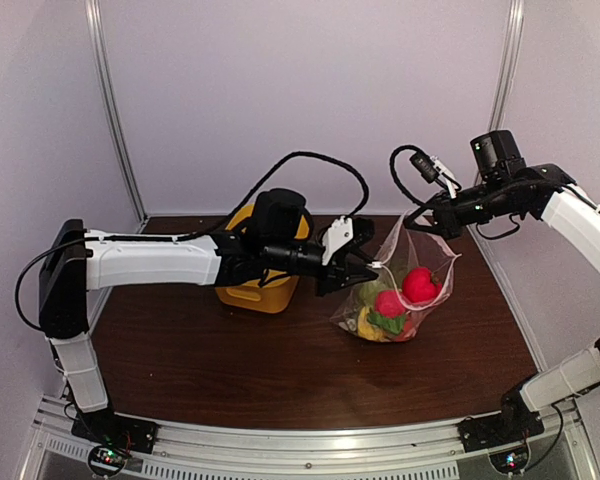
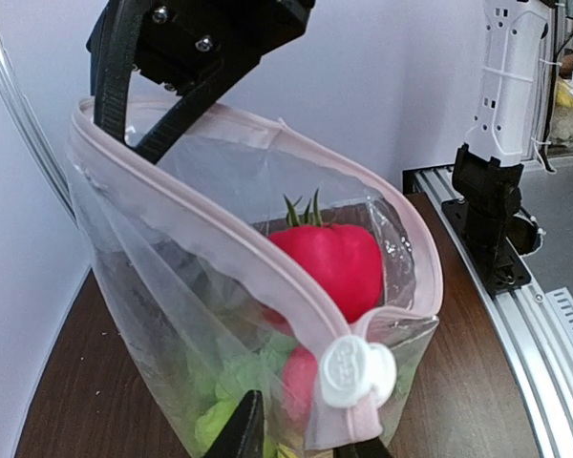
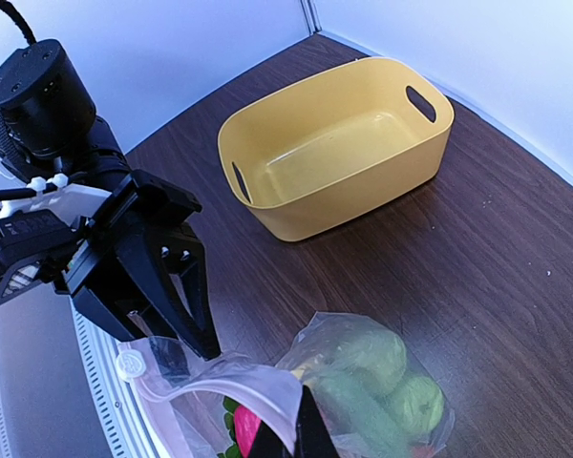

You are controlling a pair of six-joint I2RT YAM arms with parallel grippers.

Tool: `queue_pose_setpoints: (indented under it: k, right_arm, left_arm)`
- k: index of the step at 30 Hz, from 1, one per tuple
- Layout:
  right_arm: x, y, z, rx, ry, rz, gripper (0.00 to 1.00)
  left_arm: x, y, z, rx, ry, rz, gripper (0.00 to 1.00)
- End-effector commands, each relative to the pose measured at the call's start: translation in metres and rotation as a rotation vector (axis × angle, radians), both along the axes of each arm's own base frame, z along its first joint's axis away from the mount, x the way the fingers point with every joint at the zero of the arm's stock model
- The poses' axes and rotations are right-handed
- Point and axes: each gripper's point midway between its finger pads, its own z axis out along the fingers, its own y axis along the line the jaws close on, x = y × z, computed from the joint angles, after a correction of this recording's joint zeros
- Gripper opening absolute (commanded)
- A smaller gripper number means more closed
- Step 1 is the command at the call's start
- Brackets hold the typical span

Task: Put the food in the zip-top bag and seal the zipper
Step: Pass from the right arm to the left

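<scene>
- While the right arm holds the zip-top bag point(image 2: 143, 315) by its mouth, the task stands between loading and sealing.
- Loading, judged complete: the food point(image 1: 420, 285) lies inside the bag, with red, pink, green and yellow pieces bunched at its bottom. No loose piece shows on the table point(image 1: 230, 370), though the left arm hides part of it.
- Sealing, not yet done: the 2 strips of the zipper point(image 2: 248, 116) bow well apart. The white slider point(image 2: 356, 370) sits at the end nearest the left arm, so a full pull along the mouth is what remains.
- Left gripper point(image 1: 365, 268): jaws closing on the zipper at its slider end, as far as the views show.
- Right gripper point(image 1: 415, 222): jaws pinch the mouth partway along one side, 1 finger on each side of the rim.
- Position of the bag: right of the yellow basket point(image 3: 363, 196) and apart from it. Whether its bottom rests on the table or hangs just above it cannot be told.
- Top external view only: the whole layout, both arms converging on the bag.
- Left wrist view only: the gaping mouth, the slider, and a red piece with a green stalk inside.
- Right wrist view only: the basket's interior, which is empty, and the green pieces pressed against the bag's wall.
</scene>
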Motion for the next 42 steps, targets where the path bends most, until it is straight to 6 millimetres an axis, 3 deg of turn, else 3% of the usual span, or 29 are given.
queue_pose_setpoints:
  k: [1,8,11,13,16,19,22,28,33,42]
  right_arm:
    - [0.002,0.001,0.003,0.014,-0.015,-0.002,0.0]
    - [0.004,-0.001,-0.004,-0.008,-0.012,-0.015,0.0]
    - [0.008,-0.003,-0.006,-0.02,-0.014,-0.032,0.0]
    - [0.012,-0.007,-0.008,-0.043,-0.011,-0.046,0.0]
    - [0.02,-0.02,-0.007,-0.084,0.005,-0.033,0.14]
    - [0.02,-0.05,-0.002,-0.084,0.037,-0.018,0.24]
    - [0.007,-0.073,-0.009,-0.126,0.029,0.023,0.3]
    - [-0.031,-0.094,-0.053,-0.269,0.048,0.147,0.34]
    - [-0.038,-0.103,-0.061,-0.337,0.01,0.182,0.35]
    - [-0.057,-0.109,-0.057,-0.4,-0.079,0.323,0.37]
  left_arm:
    - [0.0,-0.004,0.009,-0.051,-0.015,-0.005,0.25]
    - [-0.001,-0.005,0.013,-0.066,-0.001,-0.003,0.18]
    - [-0.001,-0.005,0.013,-0.072,0.005,0.001,0.04]
    - [0.002,-0.005,0.016,-0.084,0.012,0.021,0.0]
    - [0.003,-0.005,0.014,-0.083,0.037,0.029,0.0]
    - [0.001,-0.006,0.01,-0.067,0.061,0.016,0.0]
    - [0.0,-0.006,0.007,-0.051,0.087,0.016,0.0]
    - [0.001,-0.005,0.005,-0.035,0.106,0.022,0.0]
    - [0.002,-0.003,0.003,-0.023,0.106,0.03,0.0]
    - [0.008,0.0,0.004,-0.024,0.107,0.036,0.0]
